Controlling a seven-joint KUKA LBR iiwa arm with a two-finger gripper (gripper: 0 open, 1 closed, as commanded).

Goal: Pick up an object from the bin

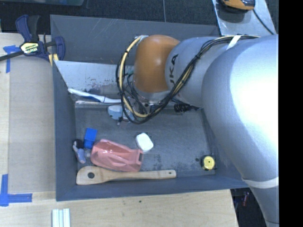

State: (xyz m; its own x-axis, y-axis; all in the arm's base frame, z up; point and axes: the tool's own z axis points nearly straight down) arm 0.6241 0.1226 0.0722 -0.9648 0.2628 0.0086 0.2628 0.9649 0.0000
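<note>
The grey arm (236, 103) is seen reaching in from the right, and much of the right half of the grey metal bin (64, 141) is covered by it; its wrist is capped by an orange cover (151, 63), around which black and yellow cables (124, 86) are looped. The gripper (125, 115) is placed under that cover, low over the far part of the bin floor; it is hidden by cover and cables, so it cannot be told whether it is apart or together.

Along the near wall a wooden spoon (125, 175) is laid flat, bowl to the left; a crumpled pink bag (116, 156) is set just behind it, touching it; a white and blue toothbrush (90, 96) is laid along the foot of the far wall, at the left. A blue block (90, 137) is seen at the bag's left end; a white rounded piece (144, 142) is seen at the bag's right end. A small pale blue piece (115, 111) is found just to the left of the gripper, against the cables; whether it is held cannot be told. A small yellow round thing (208, 162) is left well apart, near the right corner.
</note>
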